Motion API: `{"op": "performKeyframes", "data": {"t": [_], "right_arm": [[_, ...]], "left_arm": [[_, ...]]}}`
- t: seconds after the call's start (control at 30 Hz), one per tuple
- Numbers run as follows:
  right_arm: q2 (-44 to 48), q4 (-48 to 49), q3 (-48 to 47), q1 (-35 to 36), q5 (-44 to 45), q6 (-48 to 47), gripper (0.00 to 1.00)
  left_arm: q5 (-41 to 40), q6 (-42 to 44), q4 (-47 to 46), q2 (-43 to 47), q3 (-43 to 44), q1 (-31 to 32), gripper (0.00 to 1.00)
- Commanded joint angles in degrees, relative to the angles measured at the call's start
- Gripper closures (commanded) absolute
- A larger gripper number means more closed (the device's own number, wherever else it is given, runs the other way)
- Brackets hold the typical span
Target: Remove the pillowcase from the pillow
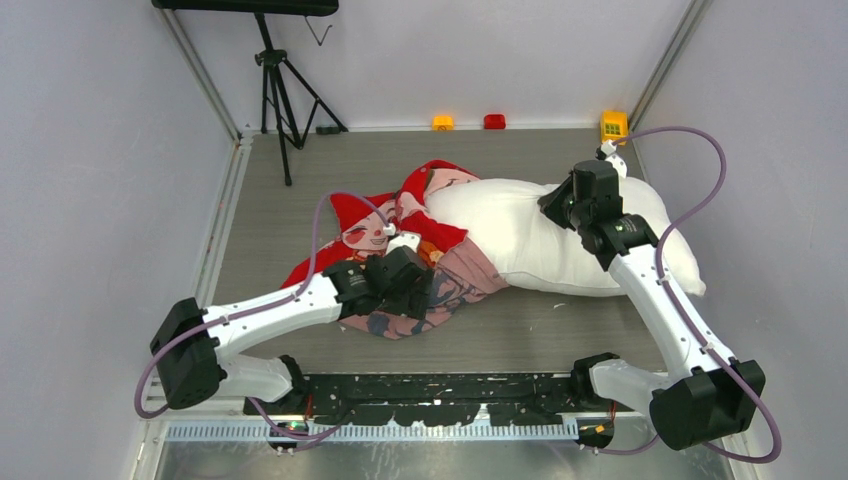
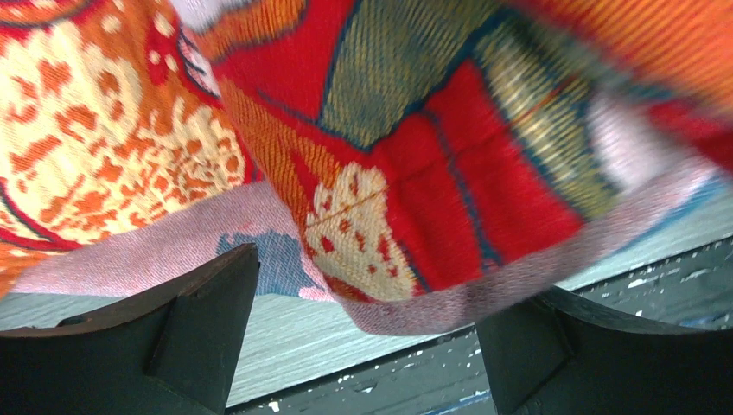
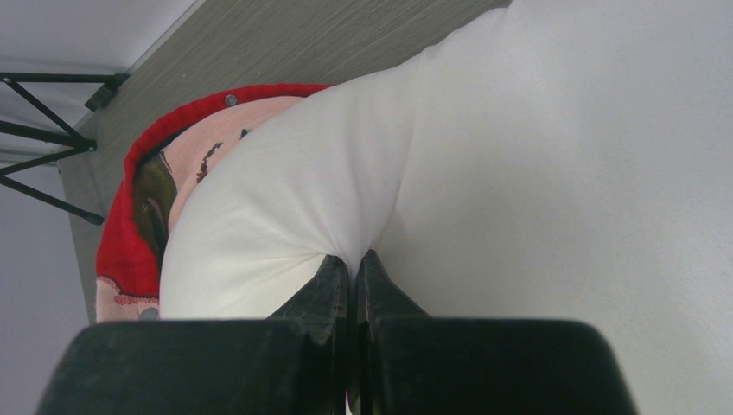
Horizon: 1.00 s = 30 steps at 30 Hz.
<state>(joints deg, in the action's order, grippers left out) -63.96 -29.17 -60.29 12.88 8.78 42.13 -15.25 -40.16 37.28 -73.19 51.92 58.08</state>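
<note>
- Currently right gripper (image 3: 353, 264) pressed shut, pinching the pillow (image 1: 510, 235) near the table's (image 1: 300, 180) right edge.
- Left gripper (image 2: 376, 290) spread around pillowcase (image 1: 352, 225) hem, mid-table.
- Best: clamp hem only, pull left, right gripper anchoring.

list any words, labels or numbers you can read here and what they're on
None can be read.
The pillowcase carries only cartoon pictures and patterns, no lettering.
The yellow box by the far wall has markings on its face, too small to read.
The pillow is plain white where it shows.
</note>
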Motion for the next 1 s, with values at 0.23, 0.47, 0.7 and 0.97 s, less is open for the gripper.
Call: {"op": "performKeyframes", "data": {"t": [0.23,0.47,0.7,0.97], "right_arm": [[2.4,7.2,-1.7,0.0,1.1,1.5,1.00],[3.5,6.6,-1.7,0.0,3.0,1.1,1.00],[3.9,5.9,-1.7,-0.1,5.7,3.5,1.00],[3.2,0.2,-11.1,-2.9,15.1,-2.4,1.00]], "left_arm": [[7.9,10.9,-28.2,14.1,-18.5,-0.2,0.33],[2.7,11.4,-21.7,14.0,-17.5,-0.3,0.68],[-6.7,9.4,-14.7,16.1,-16.4,-1.3,1.00],[3.2,3.8,-9.9,21.6,-12.5,-30.0,1.00]]}}
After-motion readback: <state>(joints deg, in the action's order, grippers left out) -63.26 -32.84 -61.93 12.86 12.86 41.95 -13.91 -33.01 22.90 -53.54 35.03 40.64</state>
